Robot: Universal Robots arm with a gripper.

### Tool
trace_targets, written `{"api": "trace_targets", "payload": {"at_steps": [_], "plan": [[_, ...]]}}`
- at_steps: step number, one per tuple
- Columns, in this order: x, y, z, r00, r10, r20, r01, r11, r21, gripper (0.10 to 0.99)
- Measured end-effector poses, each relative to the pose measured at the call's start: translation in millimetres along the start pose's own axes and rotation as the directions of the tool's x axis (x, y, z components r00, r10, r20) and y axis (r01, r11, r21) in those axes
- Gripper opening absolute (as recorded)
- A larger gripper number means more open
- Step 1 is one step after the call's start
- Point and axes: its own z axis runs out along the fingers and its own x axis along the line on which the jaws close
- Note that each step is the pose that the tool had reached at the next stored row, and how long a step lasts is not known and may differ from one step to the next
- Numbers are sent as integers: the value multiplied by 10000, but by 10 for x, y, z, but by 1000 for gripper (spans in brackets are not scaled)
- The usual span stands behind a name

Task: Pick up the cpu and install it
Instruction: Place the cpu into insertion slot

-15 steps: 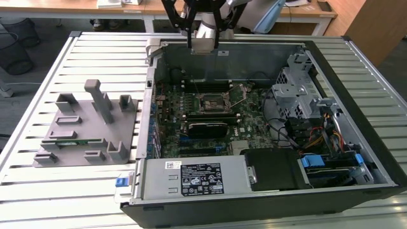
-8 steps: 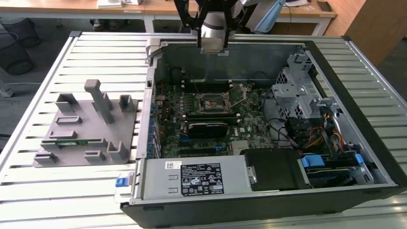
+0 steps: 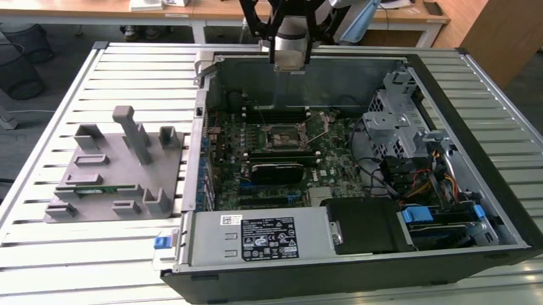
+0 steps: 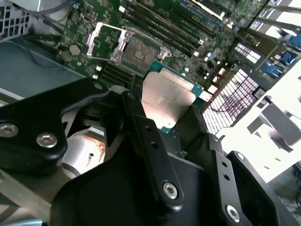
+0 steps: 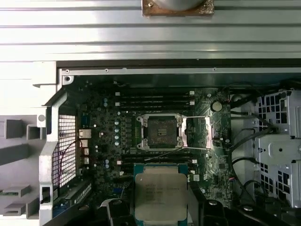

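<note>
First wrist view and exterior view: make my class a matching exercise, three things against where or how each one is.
Things:
1. cpu
2. socket
3. grey fixture

Places or states:
A. open, its frame swung aside
B. on the table, at the exterior view's left of the case
C. held by the gripper

Pairs: 1-C; 2-A; 3-B
</note>
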Motion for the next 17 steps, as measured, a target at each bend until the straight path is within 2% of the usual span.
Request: {"api": "trace_targets", "payload": {"at_steps": [4, 8, 13, 17], "plan": [[-1, 0, 10, 9978, 665, 35, -665, 9978, 5, 537], [0, -1, 28, 9906, 1365, 71, -1365, 9906, 7, 537], [0, -1, 43, 9750, 2220, 116, -2220, 9751, 8, 537], [0, -2, 49, 9592, 2824, 149, -2824, 9593, 5, 537]]}}
